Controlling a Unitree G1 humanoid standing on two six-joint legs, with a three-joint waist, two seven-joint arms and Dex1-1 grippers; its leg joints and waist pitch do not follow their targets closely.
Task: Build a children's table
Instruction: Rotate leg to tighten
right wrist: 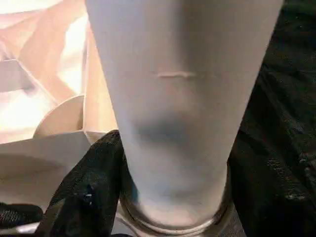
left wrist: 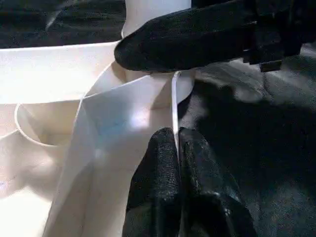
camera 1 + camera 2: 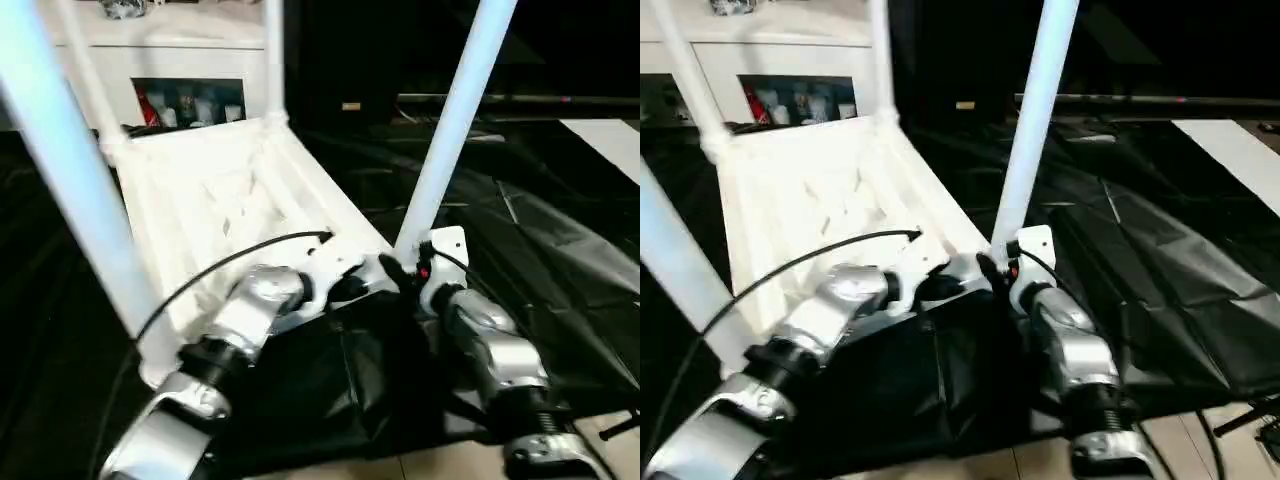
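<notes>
- The bench [image 3: 560, 250], draped in black cloth, carries the children's table [image 3: 210, 200] upside down, ribbed underside up, its near edge set back from the bench's front edge on the robot's side.
- A white cabinet [image 3: 180, 60] with glass doors stands beyond the bench's far edge; bottles sit behind the glass, their labels too small to read. No other writing or brand can be read.
- Four legs rise from the corner sockets; the near right leg [image 3: 455, 120] stands at the table's near right corner.
- The right gripper [image 1: 170, 202] straddles the base of that leg just above its socket [image 2: 163, 81], fingers apart around the tube; whether they press on it cannot be told.
- The left gripper [image 2: 177, 163] is pinched closed on the thin wall [image 2: 174, 106] of the tabletop's rim, just beside the same socket.
- Judged from this, the step in hand is seating the last leg, with the left arm steadying the top. The next move likely calls for a firm downward push or twist on the leg, kept upright, while the rim is held fast.
</notes>
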